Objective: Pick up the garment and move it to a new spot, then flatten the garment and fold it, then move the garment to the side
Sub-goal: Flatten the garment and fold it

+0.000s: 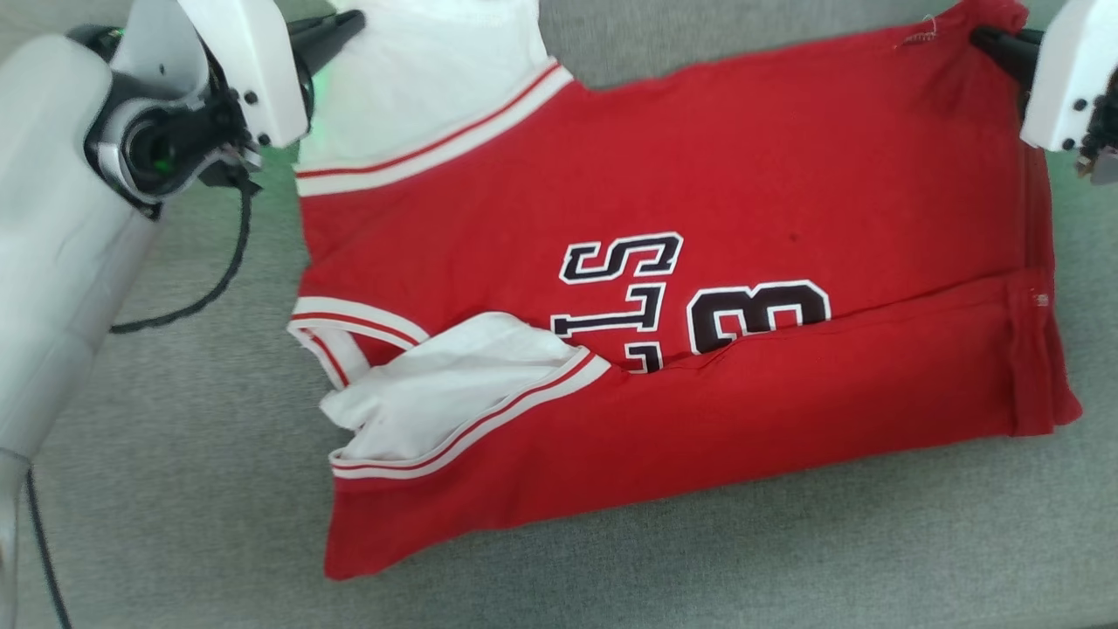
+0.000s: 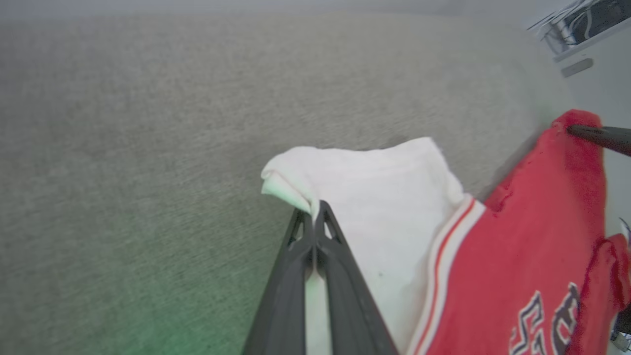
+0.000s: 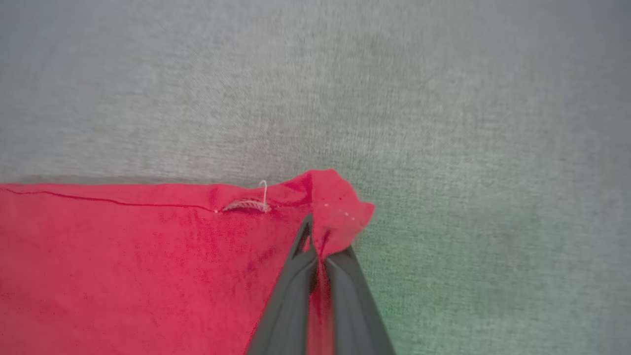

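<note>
The red garment (image 1: 699, 262) lies across the grey surface with its near long edge folded up over the black print, and a white sleeve (image 1: 445, 393) tucked in at the near left. My left gripper (image 1: 349, 22) is shut on the far white sleeve (image 2: 389, 197), with the cloth pinched at my fingertips (image 2: 313, 213). My right gripper (image 1: 983, 37) is shut on the far red hem corner (image 3: 335, 217), where a loose white thread (image 3: 263, 190) sticks up. In the left wrist view the right gripper's fingers (image 2: 599, 135) show at the red corner.
A grey fabric surface (image 1: 175, 480) spreads all round the garment. A black cable (image 1: 218, 271) hangs from my left wrist over it. Some pale equipment (image 2: 581, 24) stands beyond the surface at the far right of the left wrist view.
</note>
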